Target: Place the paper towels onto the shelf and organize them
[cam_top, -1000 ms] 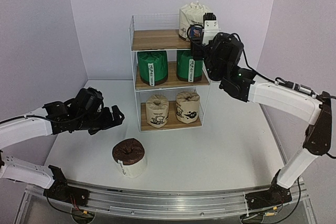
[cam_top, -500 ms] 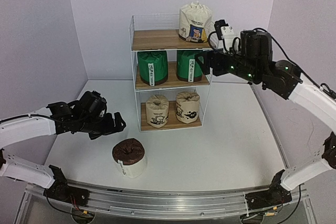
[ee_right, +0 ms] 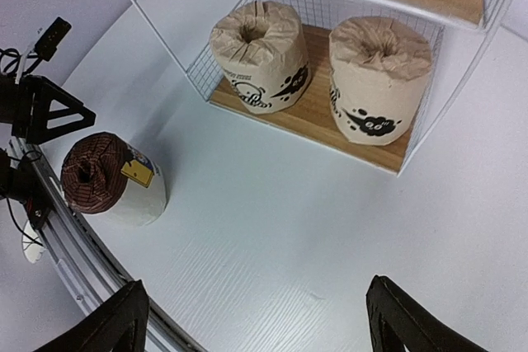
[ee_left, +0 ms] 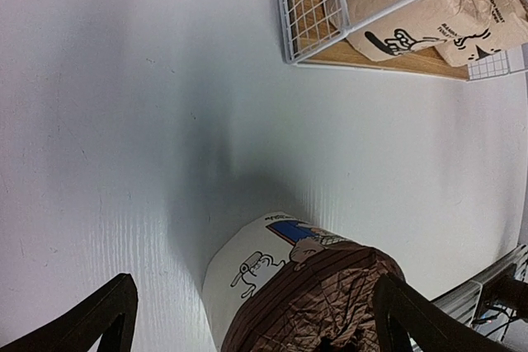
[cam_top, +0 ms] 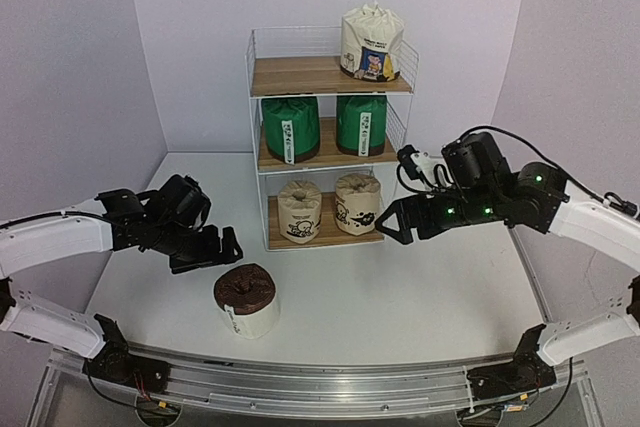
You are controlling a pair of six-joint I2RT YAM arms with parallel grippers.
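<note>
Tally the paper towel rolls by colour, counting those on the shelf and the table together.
Green rolls: 2
Beige printed rolls: 2
White roll: 1
Brown-topped roll: 1
Total: 6

Two beige cartoon-print rolls (ee_right: 257,59) (ee_right: 375,80) stand side by side on the shelf's bottom board (ee_right: 307,125); the brown-topped roll (ee_right: 111,180) stands apart on the desk (ee_right: 289,228).
</note>
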